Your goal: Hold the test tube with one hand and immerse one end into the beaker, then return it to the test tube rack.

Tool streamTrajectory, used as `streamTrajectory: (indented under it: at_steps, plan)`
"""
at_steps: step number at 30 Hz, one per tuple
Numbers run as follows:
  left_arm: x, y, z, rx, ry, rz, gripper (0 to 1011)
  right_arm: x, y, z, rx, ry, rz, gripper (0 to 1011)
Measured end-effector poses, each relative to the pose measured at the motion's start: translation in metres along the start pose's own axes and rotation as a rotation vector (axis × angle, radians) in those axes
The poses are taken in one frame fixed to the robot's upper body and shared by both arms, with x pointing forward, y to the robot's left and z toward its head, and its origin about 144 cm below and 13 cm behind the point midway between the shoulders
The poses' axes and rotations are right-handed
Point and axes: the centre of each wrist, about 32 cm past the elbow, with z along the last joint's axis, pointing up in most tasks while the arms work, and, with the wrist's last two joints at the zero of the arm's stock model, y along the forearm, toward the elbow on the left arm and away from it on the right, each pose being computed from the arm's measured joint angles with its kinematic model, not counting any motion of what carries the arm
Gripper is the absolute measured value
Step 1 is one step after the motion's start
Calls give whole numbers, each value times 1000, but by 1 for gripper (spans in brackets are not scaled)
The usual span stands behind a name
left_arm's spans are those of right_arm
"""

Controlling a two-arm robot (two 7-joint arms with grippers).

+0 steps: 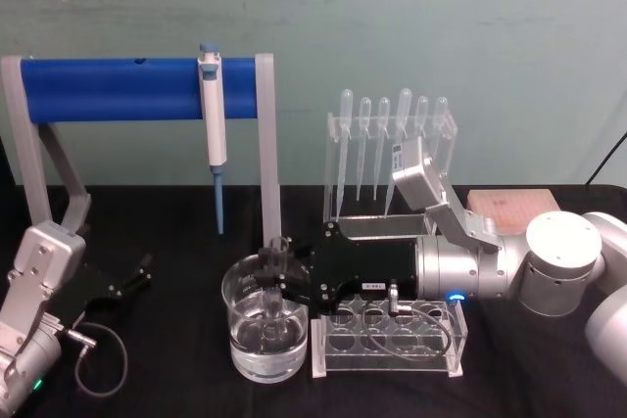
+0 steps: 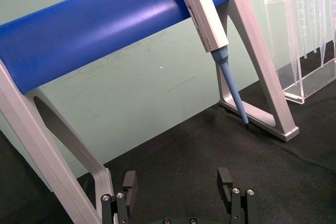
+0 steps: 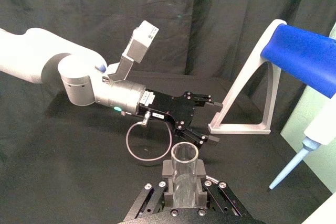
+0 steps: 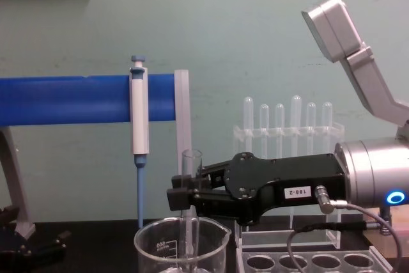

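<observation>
Closest in, the beaker [image 1: 235, 310], with clear liquid in its bottom, stands on the black worktop [image 1: 176, 369] just beside the clear test tube rack [image 1: 387, 367]. Reaching in from the right above that rack, the right claw [image 1: 277, 281] is clamped on the test tube [image 4: 191, 164], held upright with its lower end down inside the beaker and its open rim above the jaws. At the worktop's left the left claw [image 1: 135, 276] rests idle, jaws spread wide
</observation>
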Motion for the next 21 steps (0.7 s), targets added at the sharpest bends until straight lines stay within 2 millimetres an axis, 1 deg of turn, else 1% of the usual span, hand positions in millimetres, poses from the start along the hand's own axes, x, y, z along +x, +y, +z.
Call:
streamTrajectory:
  at_steps: [21]
  plan:
    - [0, 0, 0, 0, 0, 0, 1000, 0, 0, 1, 0, 0, 0, 226]
